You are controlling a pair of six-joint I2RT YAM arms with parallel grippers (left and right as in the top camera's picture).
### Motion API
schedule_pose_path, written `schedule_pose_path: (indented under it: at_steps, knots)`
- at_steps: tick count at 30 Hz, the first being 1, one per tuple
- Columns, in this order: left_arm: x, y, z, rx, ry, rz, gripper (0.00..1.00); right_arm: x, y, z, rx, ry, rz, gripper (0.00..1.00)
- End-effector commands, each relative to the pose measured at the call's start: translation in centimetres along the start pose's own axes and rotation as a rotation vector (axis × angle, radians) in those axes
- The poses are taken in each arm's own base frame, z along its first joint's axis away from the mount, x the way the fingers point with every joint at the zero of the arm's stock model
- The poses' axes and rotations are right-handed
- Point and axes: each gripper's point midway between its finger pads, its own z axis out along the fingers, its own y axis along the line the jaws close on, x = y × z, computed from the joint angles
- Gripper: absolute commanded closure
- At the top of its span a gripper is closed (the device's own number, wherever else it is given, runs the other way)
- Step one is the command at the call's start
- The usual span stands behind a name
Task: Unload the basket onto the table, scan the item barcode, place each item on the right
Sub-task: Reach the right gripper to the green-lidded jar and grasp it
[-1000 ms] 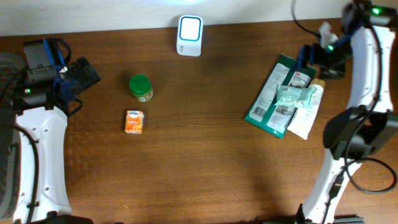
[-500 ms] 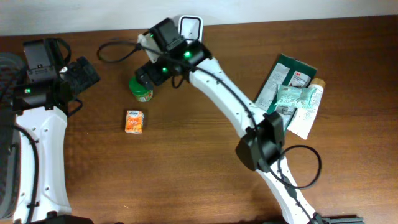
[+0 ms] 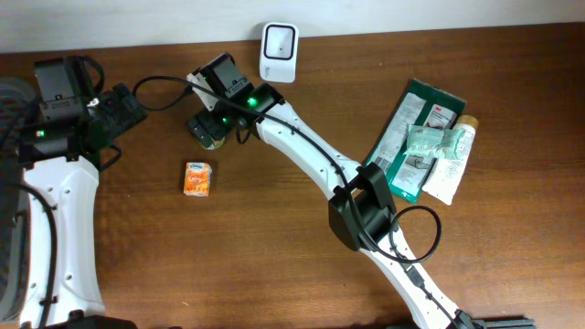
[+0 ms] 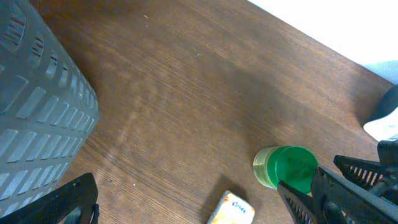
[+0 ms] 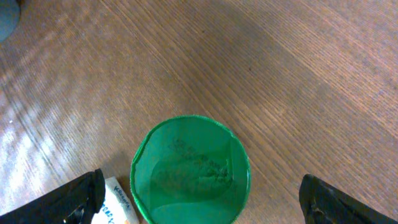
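Right gripper [image 5: 214, 200], jaws spread wide, hovers directly above the green-lidded jar [image 5: 189, 169], at seven o'clock of the white scanner [image 3: 279, 41]; left gripper [image 4: 199, 202], at the jar's nine o'clock, gapes empty.

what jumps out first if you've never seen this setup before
The long white right arm lies diagonally across the wooden table, with its open right gripper over a green-lidded jar at the upper left. After that, the eye goes to the heap of packets on the right side and the white scanner at the far edge.
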Motion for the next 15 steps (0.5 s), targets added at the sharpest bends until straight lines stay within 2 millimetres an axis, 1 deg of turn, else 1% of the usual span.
schedule_pose_path:
  at_steps: [1,2,5,7,12,15]
  knots:
    - [-0.8,-0.2,-0.9,0.014,-0.029,0.005,0.01,1.5,0.9,2.1,-0.006,0.030,-0.029,0.04]
    - [-0.8,-0.2,-0.9,0.015,-0.029,0.005,0.01,1.6,1.1,2.4,-0.009,0.032,-0.046,0.04]
    - [-0.8,-0.2,-0.9,0.015,-0.029,0.005,0.01,1.5,1.1,2.4,-0.010,0.028,-0.054,0.04]
    - [-0.8,-0.2,-0.9,0.015,-0.029,0.005,0.01,1.9,1.3,2.7,-0.012,0.038,-0.055,0.04]
    - [-0.8,-0.2,-0.9,0.015,-0.029,0.005,0.01,2.6,1.3,3.9,-0.014,0.031,-0.059,0.04]
    - [-0.8,-0.2,-0.9,0.014,-0.029,0.005,0.01,2.4,1.3,4.0,-0.013,0.019,-0.061,0.09]
